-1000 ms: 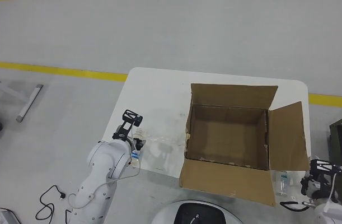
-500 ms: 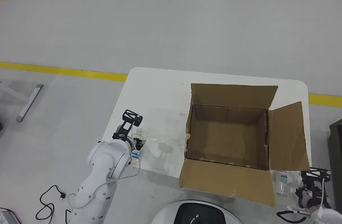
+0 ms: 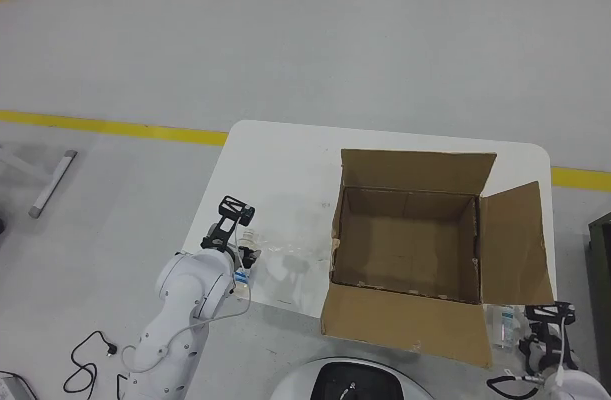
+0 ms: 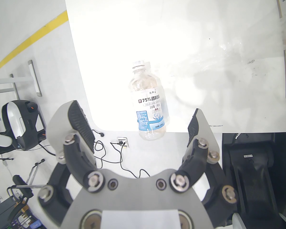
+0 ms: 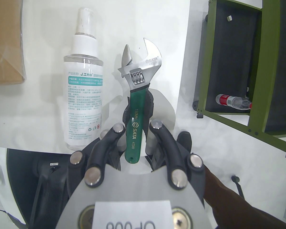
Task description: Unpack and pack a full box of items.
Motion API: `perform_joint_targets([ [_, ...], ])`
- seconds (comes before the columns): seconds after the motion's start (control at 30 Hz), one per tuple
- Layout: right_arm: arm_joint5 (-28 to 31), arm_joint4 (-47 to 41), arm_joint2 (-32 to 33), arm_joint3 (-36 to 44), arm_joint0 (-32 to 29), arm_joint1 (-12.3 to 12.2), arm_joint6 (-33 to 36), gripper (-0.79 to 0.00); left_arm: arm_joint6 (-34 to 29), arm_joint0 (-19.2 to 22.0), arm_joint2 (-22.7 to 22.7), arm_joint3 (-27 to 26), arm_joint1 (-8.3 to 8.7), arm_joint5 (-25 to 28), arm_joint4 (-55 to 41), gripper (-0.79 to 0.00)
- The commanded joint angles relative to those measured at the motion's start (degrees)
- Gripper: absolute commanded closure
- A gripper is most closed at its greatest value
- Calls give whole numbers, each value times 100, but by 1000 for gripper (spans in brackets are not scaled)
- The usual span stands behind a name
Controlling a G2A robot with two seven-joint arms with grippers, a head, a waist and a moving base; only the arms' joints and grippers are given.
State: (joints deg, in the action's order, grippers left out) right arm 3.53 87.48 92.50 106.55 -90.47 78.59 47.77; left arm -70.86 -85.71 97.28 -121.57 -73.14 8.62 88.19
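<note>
Gripping a green-handled wrench (image 5: 138,89), the right gripper (image 5: 138,107) has its fingers closed tight on the handle, with the steel head sticking out beyond the tips. In the top view this gripper (image 3: 547,330) sits at the lower right of the frame, past the box's right flap. A spray bottle (image 5: 84,91) lies on the table just beside the wrench, parallel to it. I cannot tell whether the wrench touches the table.

The cardboard box (image 3: 405,320) stands open, right of centre on the white table (image 3: 285,170), with its flaps folded out and a bare floor inside.

The left gripper (image 4: 135,109) hangs at the lower left of the table, fingers spread wide and holding nothing. A clear labelled bottle (image 4: 148,106) appears to lie on its side below the gap, its base at the table's edge.

A green shelf unit (image 5: 231,55) stands off the table beside the right arm.
</note>
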Motion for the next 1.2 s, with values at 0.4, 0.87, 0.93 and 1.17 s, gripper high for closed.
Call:
perform_joint_targets([
  [0.4, -67, -67, -62, 36, 72, -25, 1, -403, 0, 0, 0, 0, 0, 0, 0, -785],
  [0.87, 298, -1359, 385, 932, -361, -18, -3304, 0, 0, 0, 0, 0, 0, 0, 0, -785],
  [0.93, 452, -1421, 351, 867, -366, -22, -3648, 0, 0, 0, 0, 0, 0, 0, 0, -785],
  [1.17, 465, -1468, 360, 828, -362, -23, -3794, 0, 0, 0, 0, 0, 0, 0, 0, -785],
])
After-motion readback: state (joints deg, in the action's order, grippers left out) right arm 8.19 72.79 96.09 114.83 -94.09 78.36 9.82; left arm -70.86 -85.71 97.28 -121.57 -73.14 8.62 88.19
